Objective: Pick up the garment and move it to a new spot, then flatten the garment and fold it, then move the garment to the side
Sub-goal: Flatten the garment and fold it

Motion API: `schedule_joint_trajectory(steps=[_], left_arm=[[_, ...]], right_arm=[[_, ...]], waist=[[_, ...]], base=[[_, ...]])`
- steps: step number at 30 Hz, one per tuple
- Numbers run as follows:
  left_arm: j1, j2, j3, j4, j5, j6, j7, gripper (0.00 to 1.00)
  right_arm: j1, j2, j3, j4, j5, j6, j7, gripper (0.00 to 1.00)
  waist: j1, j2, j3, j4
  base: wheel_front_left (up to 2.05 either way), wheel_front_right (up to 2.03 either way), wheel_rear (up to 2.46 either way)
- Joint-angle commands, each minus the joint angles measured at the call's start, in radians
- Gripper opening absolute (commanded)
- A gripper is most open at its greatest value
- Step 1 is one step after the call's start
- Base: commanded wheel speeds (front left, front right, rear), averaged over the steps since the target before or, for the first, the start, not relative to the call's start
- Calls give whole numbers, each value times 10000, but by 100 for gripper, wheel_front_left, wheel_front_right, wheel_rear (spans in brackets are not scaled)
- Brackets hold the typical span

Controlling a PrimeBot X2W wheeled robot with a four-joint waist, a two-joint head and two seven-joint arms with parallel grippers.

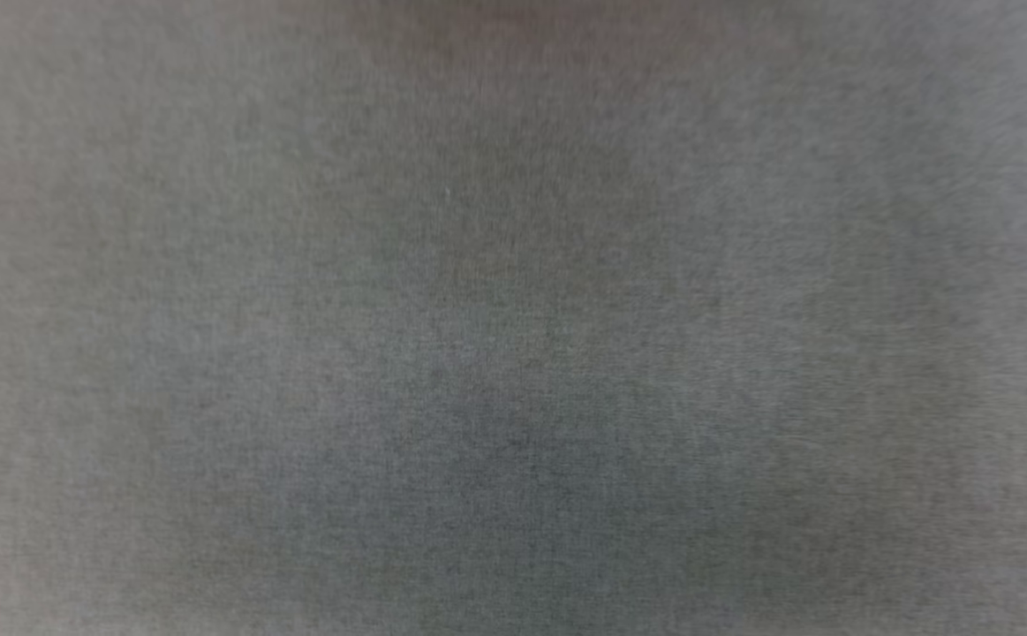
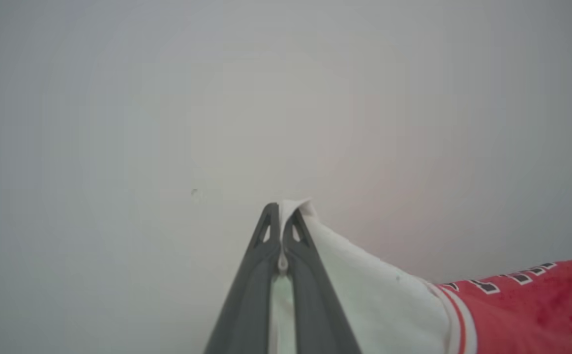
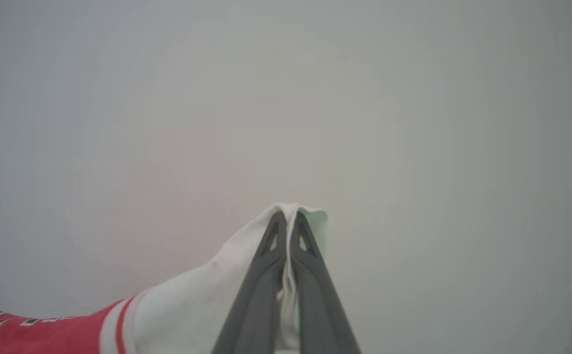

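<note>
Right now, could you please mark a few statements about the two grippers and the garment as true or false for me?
1. The left gripper is shut on white cloth of the garment. True.
2. The right gripper hangs open and holds nothing. False: it is shut on a white part of the garment as well.
3. In the left wrist view, the garment's red body lies to the right of the left gripper. True.
4. The band where the white cloth meets the red body is plain black. False: the striped trim there is red and white.
</note>
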Motion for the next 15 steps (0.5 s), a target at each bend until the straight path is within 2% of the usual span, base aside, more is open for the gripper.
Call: schedule_joint_trajectory(steps=[1, 3, 9, 11, 15], left_arm=[[-41, -118, 24, 190, -31, -79, -216, 0], [200, -237, -184, 493, 41, -164, -495, 0], [1062, -412, -751, 1263, -205, -277, -314, 0], [1516, -476, -949, 1462, -403, -263, 32, 0], [2519, -394, -1537, 1420, -736, -265, 910, 0]], right_arm=[[-37, -34, 130, 235, -96, -15, -141, 0], [106, -138, 435, 669, -311, -15, -272, 0], [900, -329, 1120, 1740, 426, -15, -365, 0], [1320, -349, 1325, 1961, 944, -15, -114, 0], [2249, -435, 1992, 2067, 2246, -15, 1170, 0]], waist=[[0, -1, 1111, 315], [0, -1, 1186, 396], [0, -1, 942, 522], [0, -1, 711, 536], [0, -1, 124, 502]], base=[[0, 0, 0], [0, 0, 0], [0, 0, 0], [0, 0, 0], [0, 0, 0]])
